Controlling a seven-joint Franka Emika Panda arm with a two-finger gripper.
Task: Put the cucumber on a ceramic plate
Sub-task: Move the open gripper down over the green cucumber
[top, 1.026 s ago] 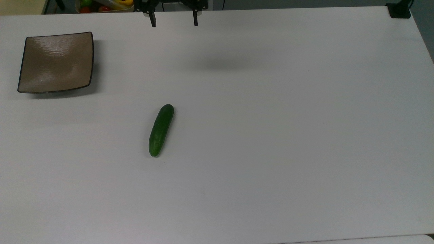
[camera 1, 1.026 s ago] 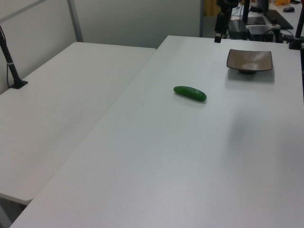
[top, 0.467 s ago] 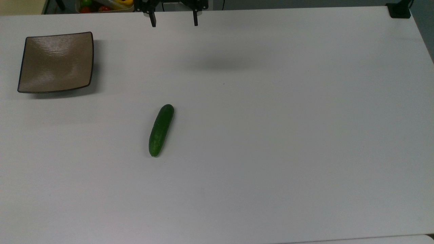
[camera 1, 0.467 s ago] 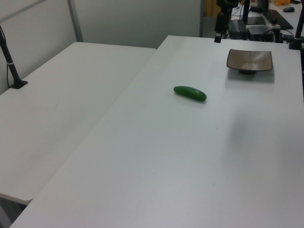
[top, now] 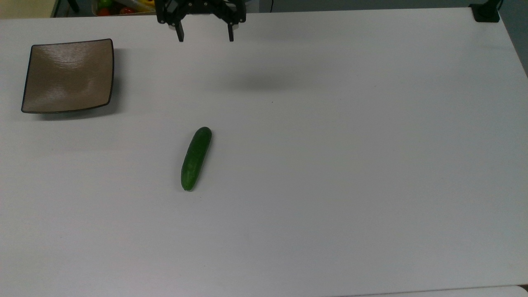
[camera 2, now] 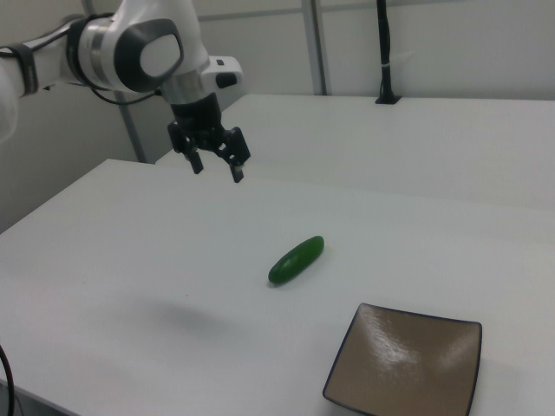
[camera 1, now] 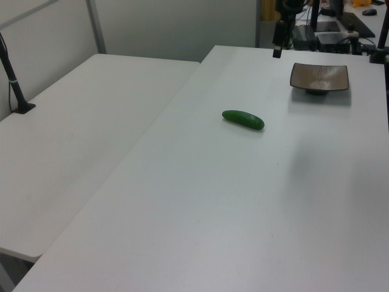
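Observation:
The dark green cucumber lies alone on the white table, well apart from the plate; it also appears in the left view and the right view. The square brown ceramic plate sits empty at the top view's upper left, near the left view's far right and the right view's bottom right. My gripper hangs open in the air above the table's far edge, well beyond the cucumber and to the plate's right in the top view. The right view has the gripper high above the table, holding nothing.
A container of colourful toy fruit stands beyond the table's far edge in the top view. A black clamp mount sits at the top view's upper right corner. A second white table adjoins on the left view's left.
The gripper has come slightly further over the table toward the cucumber and more of its body shows in the top view. Cucumber and plate have not moved.

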